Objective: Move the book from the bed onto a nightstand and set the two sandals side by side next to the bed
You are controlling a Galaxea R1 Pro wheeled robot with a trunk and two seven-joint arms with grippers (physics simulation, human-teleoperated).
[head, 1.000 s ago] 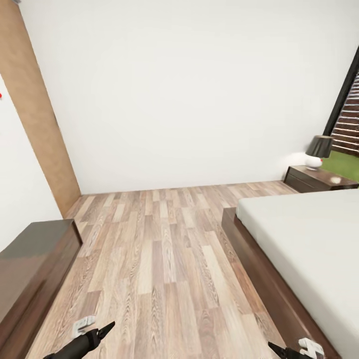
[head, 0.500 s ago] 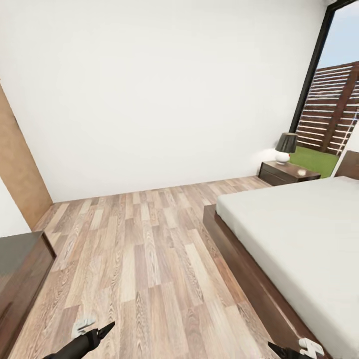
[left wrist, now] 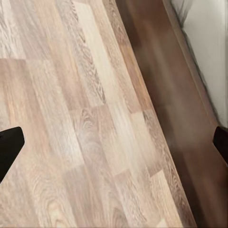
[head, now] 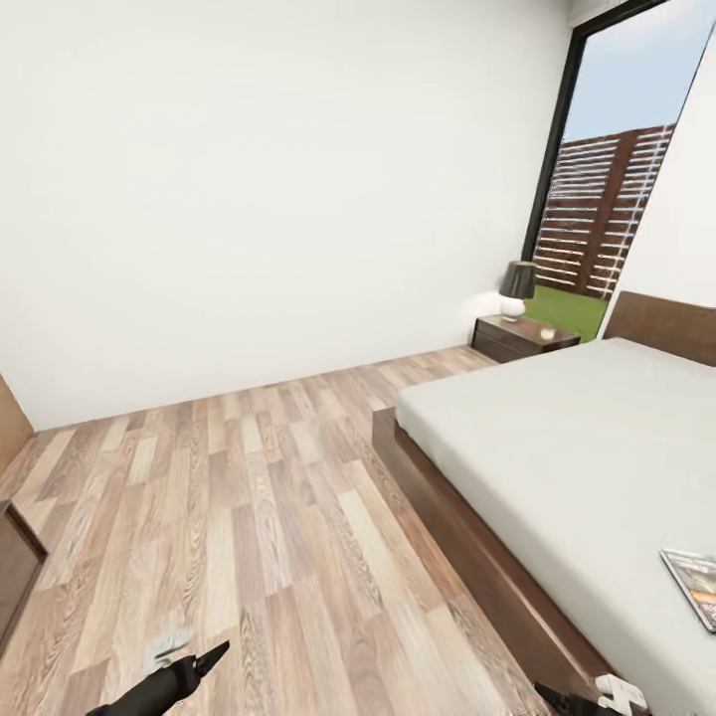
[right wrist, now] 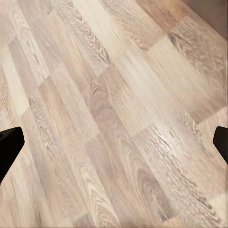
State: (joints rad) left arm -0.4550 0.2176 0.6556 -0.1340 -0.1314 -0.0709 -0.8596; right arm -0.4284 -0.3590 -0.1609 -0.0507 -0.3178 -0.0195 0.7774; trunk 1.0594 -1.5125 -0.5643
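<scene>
The bed (head: 557, 438) fills the right of the head view, white mattress on a dark frame, over the plank floor (head: 259, 497). To the left of its headboard (head: 661, 323) a nightstand (head: 522, 336) carries a dark-shaded lamp (head: 516, 288). The book (head: 694, 583) lies flat on the mattress near its near edge. The left tool (left wrist: 114, 142) and the right tool (right wrist: 114, 142) hang spread wide over the floor, pinching nothing.

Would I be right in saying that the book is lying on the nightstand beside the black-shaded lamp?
Not quite: the head view shows the book lying on the bed, at its near edge. The nightstand does carry the black-shaded lamp.
</scene>
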